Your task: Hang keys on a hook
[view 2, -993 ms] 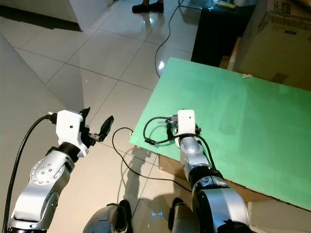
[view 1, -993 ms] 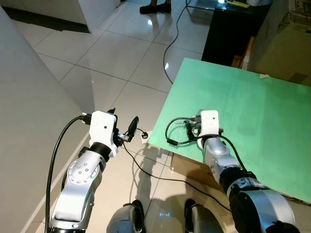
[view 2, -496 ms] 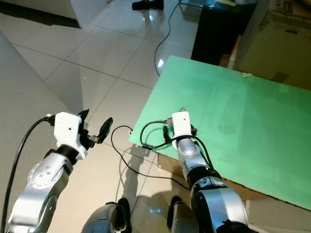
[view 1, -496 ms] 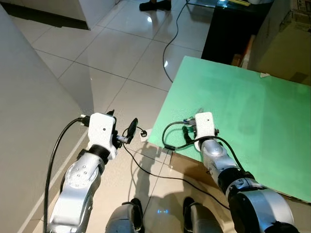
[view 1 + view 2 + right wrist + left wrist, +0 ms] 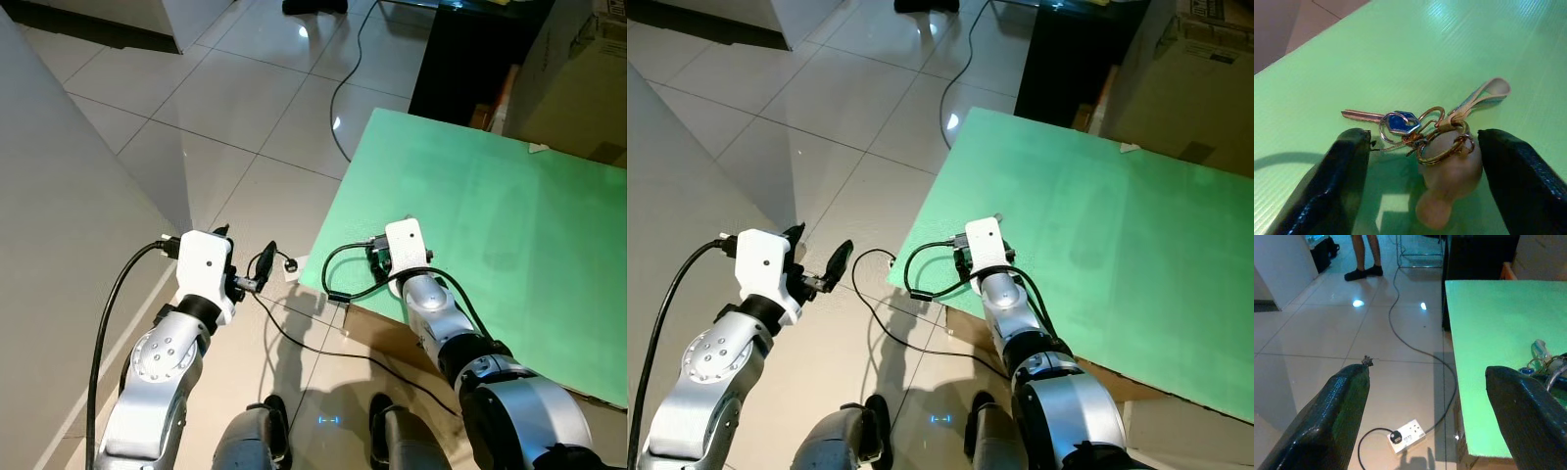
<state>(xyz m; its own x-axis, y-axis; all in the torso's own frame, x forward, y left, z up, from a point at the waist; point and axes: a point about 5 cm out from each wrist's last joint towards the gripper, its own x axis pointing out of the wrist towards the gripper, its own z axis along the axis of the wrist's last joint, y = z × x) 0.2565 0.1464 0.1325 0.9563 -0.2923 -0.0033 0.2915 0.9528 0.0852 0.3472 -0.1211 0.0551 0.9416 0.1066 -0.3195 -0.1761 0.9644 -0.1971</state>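
Observation:
A bunch of keys (image 5: 1415, 129) lies on the green table (image 5: 509, 215) close to its near left corner: a blue-headed key, metal rings, a beige fob and a beige strap. My right gripper (image 5: 1422, 143) is open just above the table, one black finger on each side of the bunch. From the head, its white wrist housing (image 5: 405, 243) covers the keys. My left gripper (image 5: 245, 253) is open and holds nothing, out over the tiled floor to the left of the table. The left wrist view catches the keys (image 5: 1542, 360) at the table edge.
A white power strip (image 5: 291, 266) and black cables lie on the floor between my arms. A black cabinet (image 5: 470, 59) and a cardboard box (image 5: 578, 78) stand behind the table. A pale wall panel (image 5: 59, 225) runs along my left. A person's feet (image 5: 1364, 273) stand far off.
My right gripper has shifted slightly left along the table's near edge. The left arm has hardly moved.

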